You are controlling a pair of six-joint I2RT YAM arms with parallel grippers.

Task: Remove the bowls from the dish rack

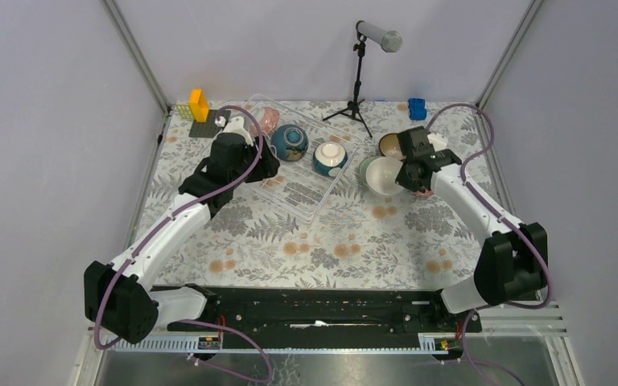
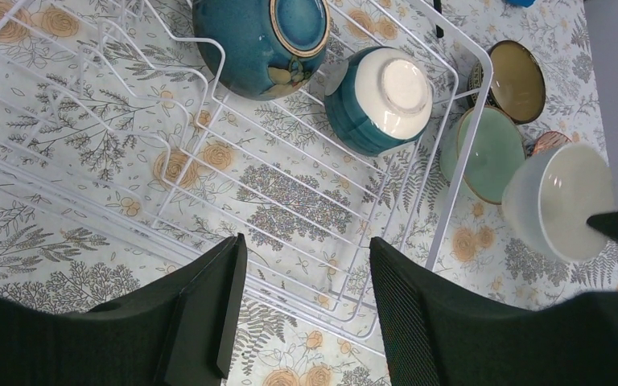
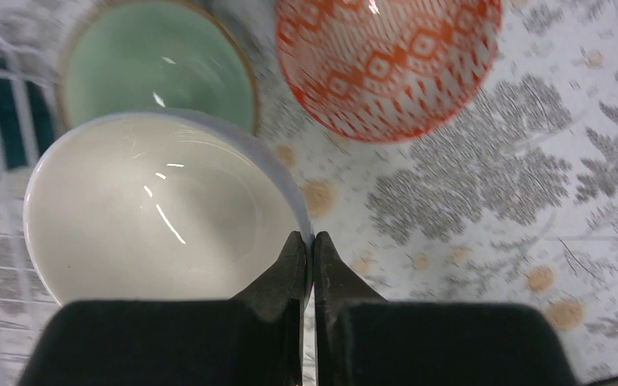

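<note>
The clear dish rack lies at the table's back middle; its rim also shows in the left wrist view. In it lie a blue bowl, a teal bowl with a white base and a pink bowl. My left gripper is open and empty over the rack's near part. My right gripper is shut on the rim of a white bowl, right of the rack. Beside it stand a pale green bowl, a red patterned bowl and a brown bowl.
A tripod stand with a grey cylinder stands behind the rack. An orange block and a small black gridded mat sit at the back left. A blue object sits at the back right. Walls close in the table.
</note>
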